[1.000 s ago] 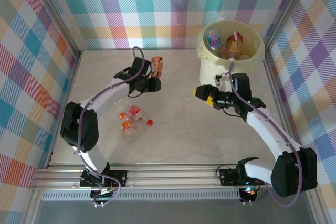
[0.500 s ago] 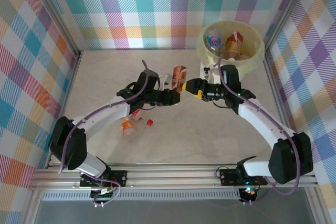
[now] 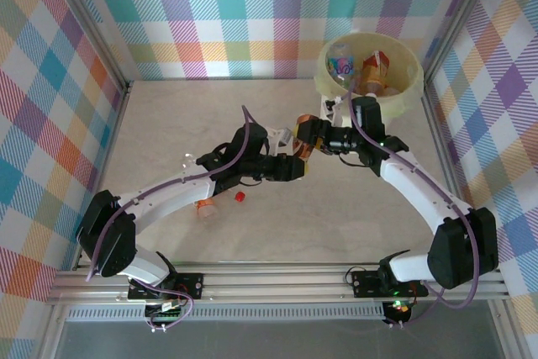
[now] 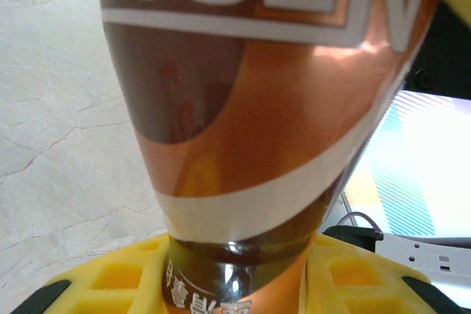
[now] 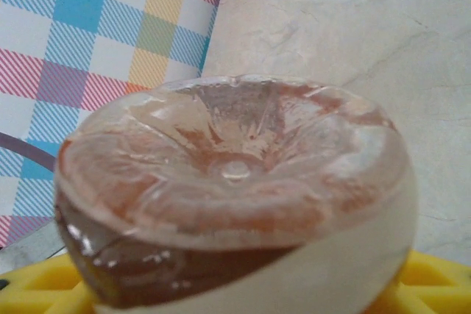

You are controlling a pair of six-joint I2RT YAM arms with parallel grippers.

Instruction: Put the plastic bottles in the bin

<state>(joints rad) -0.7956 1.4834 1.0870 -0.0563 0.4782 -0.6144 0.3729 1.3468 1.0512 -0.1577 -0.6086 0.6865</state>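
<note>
With L gripper [image 3: 294, 166] clamped on neck of brown-label bottle [image 4: 250, 108], mid-air btwn arms and short of bin [image 3: 324, 81], check R gripper [image 3: 309, 130], round the base but firmness can't tell, sits square before freeing L.

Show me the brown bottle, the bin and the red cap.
brown bottle [image 4: 250, 130], left wrist view, on its label
bin [image 3: 322, 81], top view, on its left rim
red cap [image 3: 239, 197], top view, on its top

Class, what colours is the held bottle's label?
Brown and orange with white bands; the bottle shows best in the left wrist view.
</note>
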